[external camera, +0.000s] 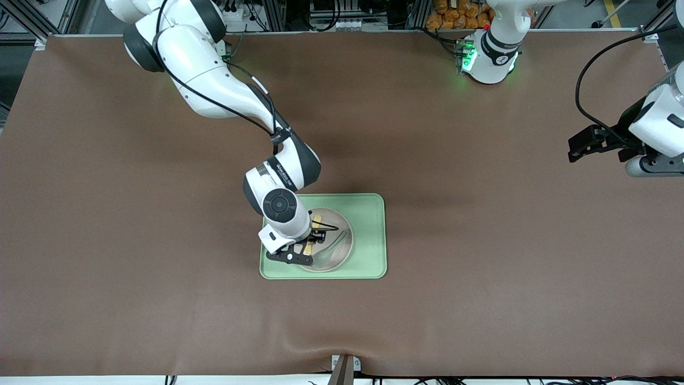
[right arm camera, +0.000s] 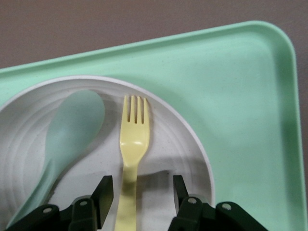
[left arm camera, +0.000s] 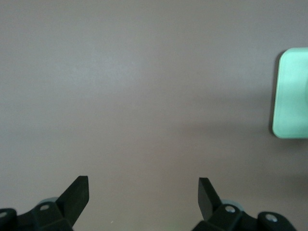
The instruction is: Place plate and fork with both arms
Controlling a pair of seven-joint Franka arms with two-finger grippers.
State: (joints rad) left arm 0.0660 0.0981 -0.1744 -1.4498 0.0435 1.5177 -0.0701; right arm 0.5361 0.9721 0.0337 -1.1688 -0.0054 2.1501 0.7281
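Lying on the plate point(right arm camera: 178, 159), the fork point(right arm camera: 132, 149) sits between the right gripper point(right arm camera: 142, 188)'s parted jaws.

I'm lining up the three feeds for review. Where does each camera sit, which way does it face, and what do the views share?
Front view: high, across the table, facing both bases; shows the right gripper over the plate and the left gripper waiting.
Left wrist view: looks down past open fingers at bare table and a tray corner.
Right wrist view: looks down between open fingers at the fork, beside the spoon.
All three show the tray.
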